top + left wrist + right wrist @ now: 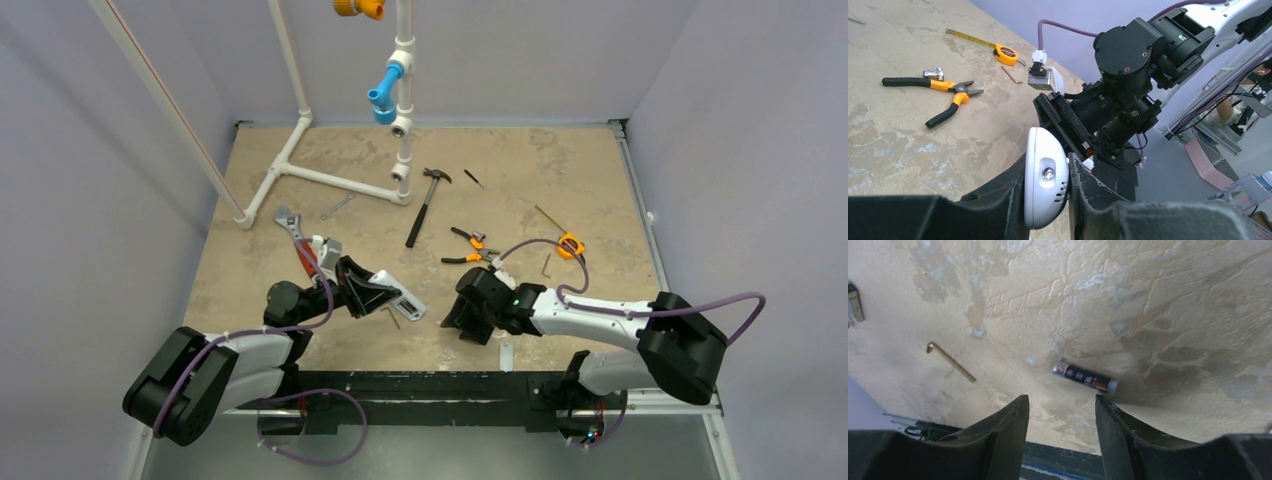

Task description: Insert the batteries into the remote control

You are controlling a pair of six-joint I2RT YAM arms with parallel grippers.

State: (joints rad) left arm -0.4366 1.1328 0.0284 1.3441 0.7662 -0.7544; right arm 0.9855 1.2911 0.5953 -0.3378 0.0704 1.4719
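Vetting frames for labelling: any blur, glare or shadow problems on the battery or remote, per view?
Right wrist: battery slightly blurred, soft shadow under it; the fingers in front are dark, little detail. Left wrist: remote control crisp, small glint on its end lens; background at right cluttered, edges stretched. Top external: even light, no glare, but the battery cannot be made out.

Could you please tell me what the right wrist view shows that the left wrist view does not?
Only the right wrist view shows a small dark grey cylindrical battery lying on the table just ahead of the right gripper, whose jaws stand open and empty. Only the left wrist view shows the slim white rectangular remote control clamped in the left gripper, black-and-orange pliers and an orange tape measure. Both share the beige mottled tabletop.
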